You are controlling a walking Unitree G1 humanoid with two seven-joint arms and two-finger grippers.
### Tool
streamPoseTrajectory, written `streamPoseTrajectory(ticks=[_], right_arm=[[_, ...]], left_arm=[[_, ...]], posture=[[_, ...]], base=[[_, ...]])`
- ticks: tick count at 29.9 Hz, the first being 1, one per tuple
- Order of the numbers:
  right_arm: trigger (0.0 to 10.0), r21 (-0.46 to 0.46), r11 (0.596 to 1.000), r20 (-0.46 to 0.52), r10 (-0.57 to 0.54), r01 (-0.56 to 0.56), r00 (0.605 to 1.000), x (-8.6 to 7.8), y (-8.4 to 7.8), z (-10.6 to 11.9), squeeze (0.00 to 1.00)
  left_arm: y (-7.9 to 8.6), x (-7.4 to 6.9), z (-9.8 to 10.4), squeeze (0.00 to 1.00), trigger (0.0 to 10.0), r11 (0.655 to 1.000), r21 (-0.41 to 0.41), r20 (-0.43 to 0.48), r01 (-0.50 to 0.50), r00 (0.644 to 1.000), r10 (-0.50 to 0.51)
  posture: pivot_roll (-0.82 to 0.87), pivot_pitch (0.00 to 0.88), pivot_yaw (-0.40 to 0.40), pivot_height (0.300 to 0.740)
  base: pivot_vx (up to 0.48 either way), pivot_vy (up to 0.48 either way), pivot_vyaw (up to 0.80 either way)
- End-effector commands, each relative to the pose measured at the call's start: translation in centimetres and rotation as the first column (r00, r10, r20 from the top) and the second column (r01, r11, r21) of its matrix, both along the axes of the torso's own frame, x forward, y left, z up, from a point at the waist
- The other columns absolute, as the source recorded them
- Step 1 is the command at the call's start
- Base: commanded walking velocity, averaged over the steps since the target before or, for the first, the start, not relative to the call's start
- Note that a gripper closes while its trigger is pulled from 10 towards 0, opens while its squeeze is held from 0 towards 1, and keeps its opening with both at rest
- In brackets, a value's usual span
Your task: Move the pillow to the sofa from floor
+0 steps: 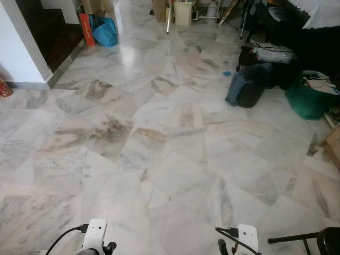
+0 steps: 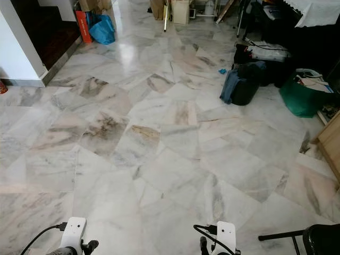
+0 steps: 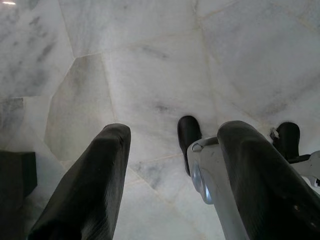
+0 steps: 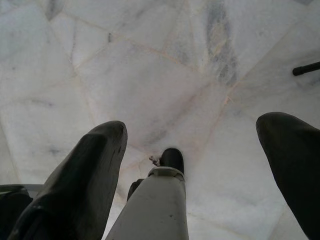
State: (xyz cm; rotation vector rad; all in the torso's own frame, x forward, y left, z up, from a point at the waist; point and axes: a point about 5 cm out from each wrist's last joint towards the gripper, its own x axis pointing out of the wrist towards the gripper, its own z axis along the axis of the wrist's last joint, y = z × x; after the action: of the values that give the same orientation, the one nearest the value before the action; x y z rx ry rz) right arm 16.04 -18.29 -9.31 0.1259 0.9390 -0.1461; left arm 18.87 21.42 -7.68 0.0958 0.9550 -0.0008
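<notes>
**No pillow in sight yet**

While we stand on the marble floor (image 1: 159,159), both arms hang low at the near edge: the left gripper (image 3: 165,165) and the right gripper (image 4: 200,150) each point down at bare tiles, fingers (image 3: 95,180) spread apart and holding nothing.

We cannot pick out the pillow or the sofa from here. At the far right lie a dark bag (image 1: 249,85) with blue cloth draped on it, a green basket (image 1: 311,98) and other clutter; a blue bag (image 1: 105,32) sits at the far left beside a white wall (image 1: 18,53).

Our main risk, we judge, is mistaking a soft bundle in that clutter for the pillow. Walking toward it could also snag our feet on the black stand legs (image 1: 292,240) at the near right, or on loose bags.
</notes>
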Motion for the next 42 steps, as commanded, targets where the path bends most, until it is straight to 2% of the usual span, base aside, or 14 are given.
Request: streamPoseTrajectory(ticks=[1, 26, 42], right_arm=[[10.0, 0.002, 1.000, -0.017, 0.003, -0.003, 1.000, -0.33, -0.03, -0.15, 0.00], [10.0, 0.001, 1.000, -0.029, 0.017, -0.017, 0.999, -0.46, 0.03, -0.23, 0.00], [10.0, 0.003, 1.000, -0.029, 0.021, -0.021, 0.999, -0.41, -0.06, -0.20, 0.00]], left_arm=[[0.16, -0.68, -0.34, 0.00, 10.0, 1.000, 0.002, -0.034, -0.008, 0.999, 0.008], [0.10, -0.62, -0.34, 0.00, 10.0, 1.000, 0.011, -0.040, 0.002, 0.999, -0.002], [-0.08, -0.49, -0.32, 0.00, 10.0, 1.000, 0.003, -0.035, -0.005, 0.999, 0.005]], posture=[[0.09, 0.038, -0.001, 0.740], [0.08, 0.022, 0.004, 0.740], [0.09, 0.031, -0.003, 0.740]], base=[[0.000, 0.000, 0.00], [0.000, 0.000, 0.00], [-0.286, 0.000, 0.00]])
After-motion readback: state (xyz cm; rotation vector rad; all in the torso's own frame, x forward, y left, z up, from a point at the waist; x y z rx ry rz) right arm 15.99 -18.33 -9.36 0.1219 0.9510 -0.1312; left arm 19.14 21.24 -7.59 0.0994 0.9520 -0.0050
